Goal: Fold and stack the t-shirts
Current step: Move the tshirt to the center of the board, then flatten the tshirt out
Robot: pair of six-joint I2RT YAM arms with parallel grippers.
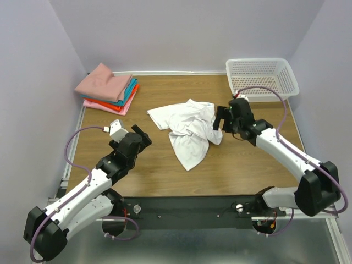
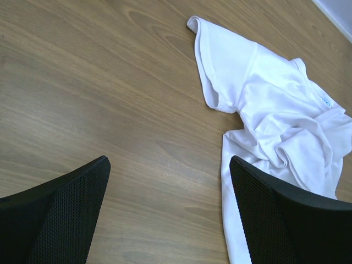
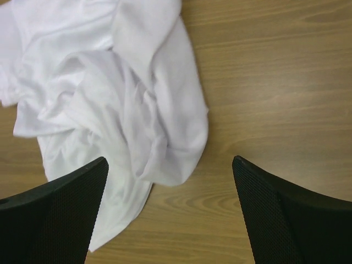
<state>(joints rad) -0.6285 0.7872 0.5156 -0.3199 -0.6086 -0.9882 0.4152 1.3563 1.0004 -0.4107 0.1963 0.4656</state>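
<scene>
You get one high view over the whole table [image 1: 165, 176]; both wrist views look down close, sharing the white t-shirt [image 1: 187, 135] with it.

White t-shirt [image 1: 190, 129]; pink, teal, orange-red folded stack [image 1: 110, 88].

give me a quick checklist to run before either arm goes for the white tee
1. Left gripper open and empty: ok.
2. Right gripper open, no cloth between its fingers: ok.
3. White tee laid flat for folding: not ok, crumpled in a heap.
4. A sleeve exposed to grab: ok, it lies spread on the left arm's side.
5. Folded stack out of the way: ok, far left corner, apart from the tee.
6. Tee face up or face down: cannot tell.
</scene>
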